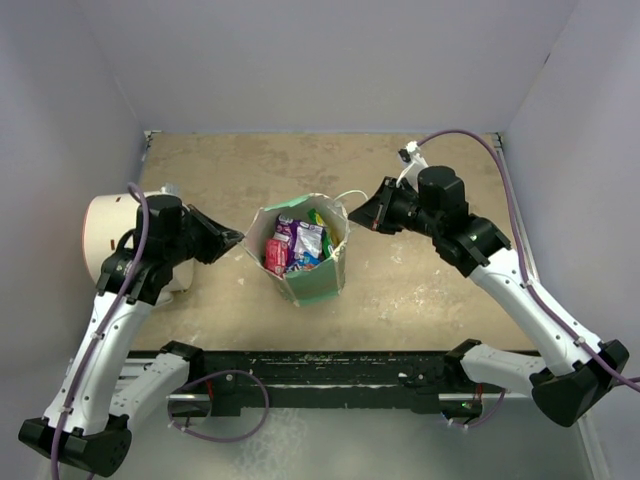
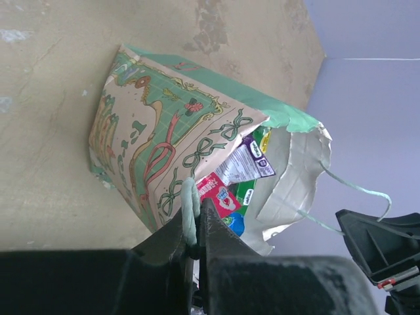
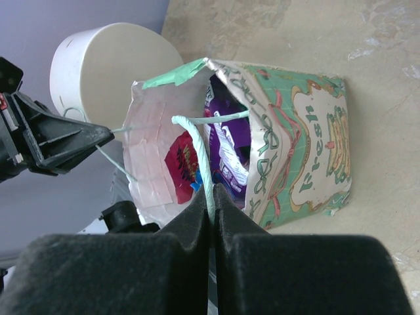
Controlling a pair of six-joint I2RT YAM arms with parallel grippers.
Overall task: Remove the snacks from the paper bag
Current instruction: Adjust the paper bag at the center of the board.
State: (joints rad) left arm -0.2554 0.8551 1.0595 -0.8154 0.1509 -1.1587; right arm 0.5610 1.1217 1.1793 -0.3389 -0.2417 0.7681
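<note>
The paper bag (image 1: 318, 283) stands at mid-table with its mouth held open. Several snacks lie inside: a purple packet (image 1: 305, 240), a red one (image 1: 275, 255) and a green-yellow one (image 1: 320, 217). My left gripper (image 1: 235, 238) is shut on the bag's left string handle (image 2: 189, 203), at the bag's left rim. My right gripper (image 1: 358, 218) is shut on the right string handle (image 3: 202, 157), at the right rim. The left wrist view shows the printed front (image 2: 164, 131) and the purple (image 2: 246, 161), red (image 2: 218, 197) and blue (image 2: 235, 223) packets. The right wrist view shows the purple (image 3: 226, 144) and red (image 3: 184, 164) packets.
A white cylinder (image 1: 105, 240) stands at the left behind my left arm; it also shows in the right wrist view (image 3: 111, 65). Grey walls close in the table at the back and both sides. Bare table lies behind the bag and to its right.
</note>
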